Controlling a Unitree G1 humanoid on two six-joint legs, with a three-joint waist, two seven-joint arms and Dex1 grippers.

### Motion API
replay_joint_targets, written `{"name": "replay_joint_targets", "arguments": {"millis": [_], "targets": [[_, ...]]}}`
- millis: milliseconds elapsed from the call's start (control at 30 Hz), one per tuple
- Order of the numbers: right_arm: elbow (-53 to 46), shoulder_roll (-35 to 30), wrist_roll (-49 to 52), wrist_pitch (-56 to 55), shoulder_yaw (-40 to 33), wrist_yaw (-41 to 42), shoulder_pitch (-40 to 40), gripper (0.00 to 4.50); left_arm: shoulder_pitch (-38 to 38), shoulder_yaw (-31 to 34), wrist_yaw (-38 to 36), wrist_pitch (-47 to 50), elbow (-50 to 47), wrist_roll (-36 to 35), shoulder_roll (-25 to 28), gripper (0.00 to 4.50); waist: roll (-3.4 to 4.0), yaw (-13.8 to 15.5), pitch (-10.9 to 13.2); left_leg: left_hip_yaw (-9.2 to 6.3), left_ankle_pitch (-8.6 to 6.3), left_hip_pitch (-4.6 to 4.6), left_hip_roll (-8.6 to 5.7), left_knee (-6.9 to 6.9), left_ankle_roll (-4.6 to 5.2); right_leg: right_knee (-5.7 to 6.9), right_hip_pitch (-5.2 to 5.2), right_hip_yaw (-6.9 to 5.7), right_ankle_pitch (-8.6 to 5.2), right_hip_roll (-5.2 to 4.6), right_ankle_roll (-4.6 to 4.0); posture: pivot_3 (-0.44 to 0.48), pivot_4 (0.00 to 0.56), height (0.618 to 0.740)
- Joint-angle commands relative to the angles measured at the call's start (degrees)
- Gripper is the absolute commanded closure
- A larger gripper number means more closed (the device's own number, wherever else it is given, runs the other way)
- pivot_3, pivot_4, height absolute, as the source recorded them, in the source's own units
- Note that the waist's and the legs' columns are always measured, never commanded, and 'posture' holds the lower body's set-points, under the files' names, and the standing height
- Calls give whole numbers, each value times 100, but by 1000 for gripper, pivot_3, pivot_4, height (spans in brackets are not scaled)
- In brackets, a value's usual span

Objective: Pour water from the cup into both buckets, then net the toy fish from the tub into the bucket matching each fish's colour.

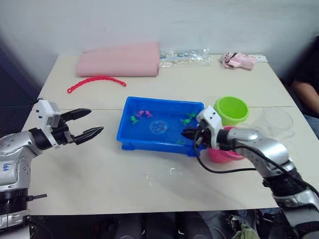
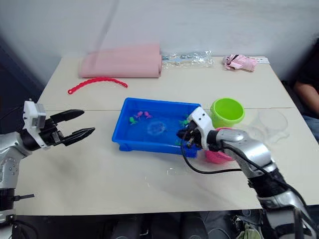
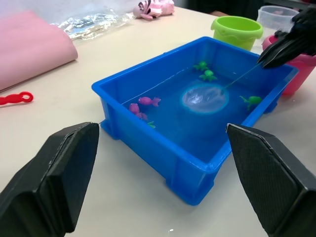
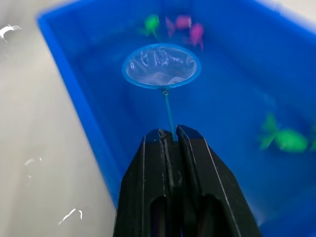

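The blue tub (image 1: 149, 142) sits mid-table with water in it. Its toy fish are small: pink fish (image 3: 145, 101) and a green one (image 1: 133, 119) lie toward its far left, more green fish (image 3: 205, 74) toward its right. My right gripper (image 1: 188, 133) hovers over the tub's right end, shut on the net's thin stick. The net (image 4: 161, 65), a blue-rimmed hoop, lies in the water at the tub's middle with no fish in it. To the tub's right stand the lime green bucket (image 1: 232, 110) and the pink bucket (image 1: 225, 154), partly hidden by my right arm. The clear cup (image 1: 278, 122) stands further right. My left gripper (image 1: 95, 121) is open, left of the tub.
A folded pink cloth (image 1: 119, 59), a clear plastic bag (image 1: 184, 56) and a small pink item (image 1: 238, 59) lie along the far edge. A red beaded strip (image 1: 96, 80) lies at the far left. Water drops (image 1: 172, 172) mark the table before the tub. A person's arm (image 1: 305, 89) is at the right edge.
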Motion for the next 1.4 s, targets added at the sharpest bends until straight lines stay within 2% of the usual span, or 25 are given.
{"name": "replay_joint_targets", "arguments": {"millis": [33,133,267,400,567,1267,1400], "targets": [[46,232,-169,98,-109,74,-277,4500,-7,76,150,173,-422,-238,-25,33,0,-15,0,2,0,1,1,0,0,0,0,-2,0,3,0,0,150,740],[256,380,-449,179,25,93,-451,4500,-89,22,209,351,-607,-302,0,33,-1,-67,0,9,-2,1,0,0,4,0,0,-1,0,7,1,0,150,740],[987,1035,-763,-103,-38,-92,-842,4500,-125,-130,187,427,-645,-215,24,33,-1,-117,-1,9,-2,4,0,0,3,4,1,-1,0,10,2,0,150,740],[1804,1358,-1243,-493,69,29,-1144,4500,-196,-249,300,471,-583,-101,48,33,-1,-125,-1,20,0,3,1,-3,1,18,-16,6,0,13,2,0,150,740],[2389,1720,-1451,-970,-154,41,-1310,4500,-130,-280,395,581,-645,-75,62,33,-1,-126,-1,39,-1,1,0,-7,2,23,-29,10,0,12,2,0,150,740],[2402,2274,-1457,-2084,-786,260,-816,4500,37,-169,475,644,-636,-179,131,33,-1,-139,-1,89,1,-1,4,-27,-1,45,-79,58,0,12,2,0,150,740],[2422,2318,-1552,-2129,-724,346,-747,4500,-3,-171,445,624,-566,-173,144,33,-1,-141,-1,89,1,-1,3,-31,-1,44,-79,58,0,11,2,0,150,740]]}}
